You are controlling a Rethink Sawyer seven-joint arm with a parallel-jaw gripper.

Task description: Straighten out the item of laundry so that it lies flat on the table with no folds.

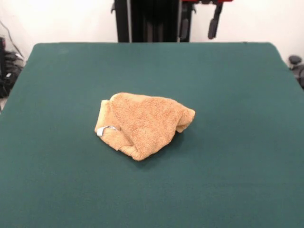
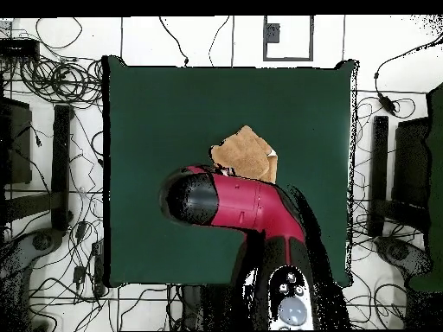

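Observation:
The orange-tan towel point(image 1: 142, 123) lies crumpled in a folded heap near the middle of the dark green table point(image 1: 237, 180). Its small white tag point(image 1: 107, 129) shows at its left edge. In the overhead view the towel point(image 2: 247, 154) lies just beyond the red arm point(image 2: 251, 207), which covers part of its near side. My gripper point(image 1: 198, 23) shows only as two dark fingertips point(image 1: 214, 21) hanging at the top edge, high above the table. They stand well apart with nothing between them, far from the towel.
The robot's black pedestal point(image 1: 147, 21) stands behind the table's far edge. Cables and dark equipment point(image 2: 52, 130) lie on the floor around the table point(image 2: 156, 112).

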